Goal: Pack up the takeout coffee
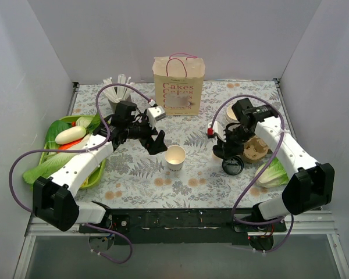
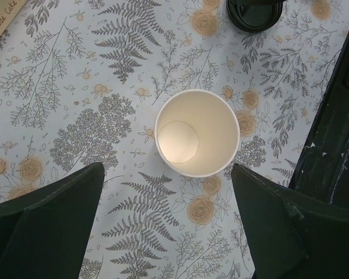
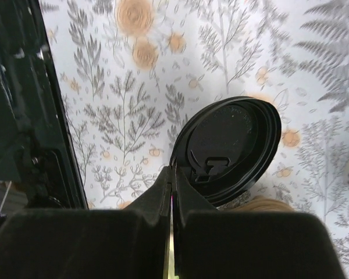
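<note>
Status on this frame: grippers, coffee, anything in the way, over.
Left gripper open above lidless paper cup. Right gripper shut on black lid rim. Nothing between cup and paper bag.

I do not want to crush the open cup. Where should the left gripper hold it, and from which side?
Hold the open cup across its wall just under the rim, coming down from above: it stands upright, and the left gripper hangs open above it.
</note>
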`<state>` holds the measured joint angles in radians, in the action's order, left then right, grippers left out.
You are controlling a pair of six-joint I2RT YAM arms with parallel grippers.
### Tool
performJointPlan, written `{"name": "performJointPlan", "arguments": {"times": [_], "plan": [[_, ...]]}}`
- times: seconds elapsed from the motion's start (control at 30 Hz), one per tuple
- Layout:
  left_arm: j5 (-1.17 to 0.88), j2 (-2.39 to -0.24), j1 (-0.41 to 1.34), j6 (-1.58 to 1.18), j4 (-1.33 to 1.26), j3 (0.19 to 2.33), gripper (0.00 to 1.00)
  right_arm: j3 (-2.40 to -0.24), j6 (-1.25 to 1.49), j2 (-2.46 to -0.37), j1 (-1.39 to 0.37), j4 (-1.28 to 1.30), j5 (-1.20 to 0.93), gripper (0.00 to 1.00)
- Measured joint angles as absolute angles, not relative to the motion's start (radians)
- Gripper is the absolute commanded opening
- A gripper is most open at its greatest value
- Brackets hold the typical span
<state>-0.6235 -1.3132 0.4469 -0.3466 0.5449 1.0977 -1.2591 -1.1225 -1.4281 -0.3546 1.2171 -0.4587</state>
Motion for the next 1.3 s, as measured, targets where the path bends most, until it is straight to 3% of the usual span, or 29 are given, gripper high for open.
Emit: {"name": "performJointPlan", "arguments": {"times": [0.23, 0.53, 0.77, 1.03, 1.3], "plan": [[-0.61, -1.281, 0.447, -0.385, 0.535, 1.096, 0.93, -1.511, -0.925, -1.518, -0.355, 1.218, -0.622, 0.01], [-0.511, -1.198, 0.447, -0.547, 0.44, 1.07, 0.94, -1.708, -0.544, -1.627, -0.355, 1.038, -0.85, 0.01], [-0.421, -1.167, 0.444, -0.566, 0.485, 1.07, 0.98, -1.705, -0.264, -1.667, -0.362, 0.84, -0.976, 0.01], [-0.399, -1.105, 0.433, -0.584, 0.504, 1.005, 0.98, -1.689, -0.2, -1.689, -0.403, 0.788, -1.103, 0.01], [-0.404, -1.079, 0.433, -0.545, 0.523, 0.971, 0.98, -1.506, -0.155, -1.658, -0.424, 0.75, -1.256, 0.01]]}}
